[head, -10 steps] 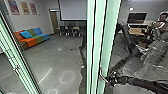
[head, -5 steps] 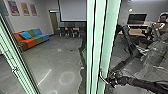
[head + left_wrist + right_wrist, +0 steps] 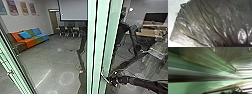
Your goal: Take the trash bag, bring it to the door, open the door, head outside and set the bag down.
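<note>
Trash bag (image 3: 205, 22), dark and creased, close before the left wrist camera.
Pale green door framing (image 3: 100, 37) stands upright in the head view, with an orange, green and blue sofa (image 3: 31, 41) well beyond; the right gripper (image 3: 110, 80) is right by the framing. How far either hand is open, or what it has hold of, I cannot tell.

- A blue cushion (image 3: 24, 34) is noted on the multicoloured sofa (image 3: 30, 43).
- Posters (image 3: 24, 8) are hung on the wall (image 3: 42, 18).
- Dark chairs (image 3: 62, 32) are lined below the screen (image 3: 73, 10).
</note>
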Available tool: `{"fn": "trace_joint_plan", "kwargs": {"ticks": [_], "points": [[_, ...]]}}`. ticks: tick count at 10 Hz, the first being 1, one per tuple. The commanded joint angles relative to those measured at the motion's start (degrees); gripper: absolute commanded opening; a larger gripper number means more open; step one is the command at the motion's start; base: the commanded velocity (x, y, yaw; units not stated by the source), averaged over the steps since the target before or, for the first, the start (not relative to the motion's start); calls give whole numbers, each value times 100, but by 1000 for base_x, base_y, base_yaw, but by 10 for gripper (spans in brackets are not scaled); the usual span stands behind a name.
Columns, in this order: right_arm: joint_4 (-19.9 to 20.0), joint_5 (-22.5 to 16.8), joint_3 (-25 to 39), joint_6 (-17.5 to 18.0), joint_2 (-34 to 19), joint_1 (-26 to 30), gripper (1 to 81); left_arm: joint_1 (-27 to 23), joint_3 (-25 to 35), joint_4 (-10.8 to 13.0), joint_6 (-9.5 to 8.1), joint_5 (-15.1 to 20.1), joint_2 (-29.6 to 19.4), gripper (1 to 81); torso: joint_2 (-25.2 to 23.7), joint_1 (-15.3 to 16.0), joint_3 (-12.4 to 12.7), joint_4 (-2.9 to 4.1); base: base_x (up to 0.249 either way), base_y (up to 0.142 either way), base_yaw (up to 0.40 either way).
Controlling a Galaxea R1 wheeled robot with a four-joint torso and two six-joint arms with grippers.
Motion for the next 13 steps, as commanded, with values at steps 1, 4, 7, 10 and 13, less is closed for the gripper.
{"fn": "trace_joint_plan", "kwargs": {"ticks": [1,4,7,10,13], "points": [[-203,882,-310,297,57,921,811,-249,-3,-42,-6,406,-67,10,0,0,0,0,92,0,0],[-203,890,-293,306,-57,903,811,-249,-3,-42,-6,406,-58,10,11,15,-7,0,58,0,0],[-177,899,-82,314,-514,824,811,-249,-3,-33,-6,433,-40,10,26,37,-15,5,0,0,0],[-141,899,279,323,-1209,771,811,-249,-3,-33,2,441,-14,10,33,46,-18,9,0,0,0],[-176,899,437,314,-1551,701,811,-258,6,-33,2,433,-14,10,35,50,-19,13,0,0,0]]}}
